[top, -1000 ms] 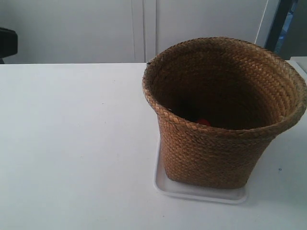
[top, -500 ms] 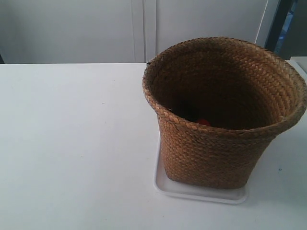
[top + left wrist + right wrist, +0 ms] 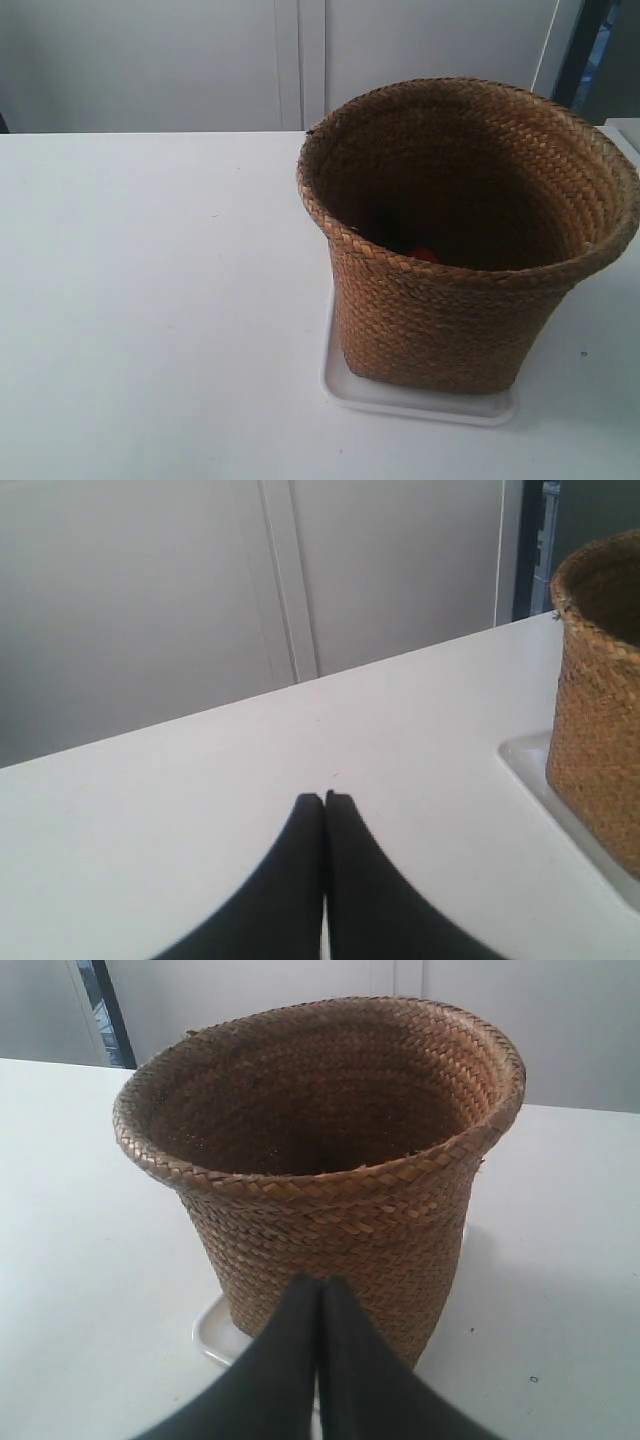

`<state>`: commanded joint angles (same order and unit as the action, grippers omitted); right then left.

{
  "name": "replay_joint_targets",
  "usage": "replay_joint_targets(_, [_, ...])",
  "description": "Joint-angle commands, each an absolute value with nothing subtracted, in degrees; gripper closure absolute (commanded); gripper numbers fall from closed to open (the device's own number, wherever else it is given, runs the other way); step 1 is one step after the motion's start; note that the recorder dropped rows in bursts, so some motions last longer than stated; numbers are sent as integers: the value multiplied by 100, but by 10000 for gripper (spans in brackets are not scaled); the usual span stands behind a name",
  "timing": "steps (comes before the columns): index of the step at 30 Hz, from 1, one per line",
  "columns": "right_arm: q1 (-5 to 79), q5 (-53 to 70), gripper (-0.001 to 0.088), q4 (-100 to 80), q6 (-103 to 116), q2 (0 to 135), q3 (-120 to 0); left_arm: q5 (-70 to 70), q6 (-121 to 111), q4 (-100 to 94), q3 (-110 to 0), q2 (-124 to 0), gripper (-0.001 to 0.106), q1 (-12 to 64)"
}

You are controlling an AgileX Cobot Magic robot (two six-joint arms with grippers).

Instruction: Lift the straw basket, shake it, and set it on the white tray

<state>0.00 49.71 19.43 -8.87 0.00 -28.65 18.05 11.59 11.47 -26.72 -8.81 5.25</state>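
The brown woven straw basket (image 3: pixel 450 300) stands upright on the white tray (image 3: pixel 400 400), right of the table's middle in the exterior view. Something small and red (image 3: pixel 425 255) shows inside it, near the bottom. No arm appears in the exterior view. In the left wrist view my left gripper (image 3: pixel 324 798) is shut and empty above bare table, well apart from the basket (image 3: pixel 600 720) and tray (image 3: pixel 520 760). In the right wrist view my right gripper (image 3: pixel 321 1282) is shut with nothing in it, pointing at the basket's side (image 3: pixel 330 1220); a tray corner (image 3: pixel 215 1332) shows beside it.
The white table (image 3: pixel 150 300) spreads wide on the side of the basket toward the exterior view's left. White cabinet doors (image 3: pixel 300 60) stand behind the table's far edge. A dark gap (image 3: pixel 590 50) opens at the back right.
A dark shape at the exterior view's left edge has drawn out of sight. The basket and tray have not moved.
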Motion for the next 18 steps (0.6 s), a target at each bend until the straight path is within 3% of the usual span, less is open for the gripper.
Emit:
replay_joint_targets(11, [0,4971,868,1943,-887,0,-2865,1839,1015,1107,-2630,-868,1053,525])
replay_joint_targets(18, [0,4971,868,1943,-887,0,-2865,1453,-1684,-1459,-1502,-868,1053,525])
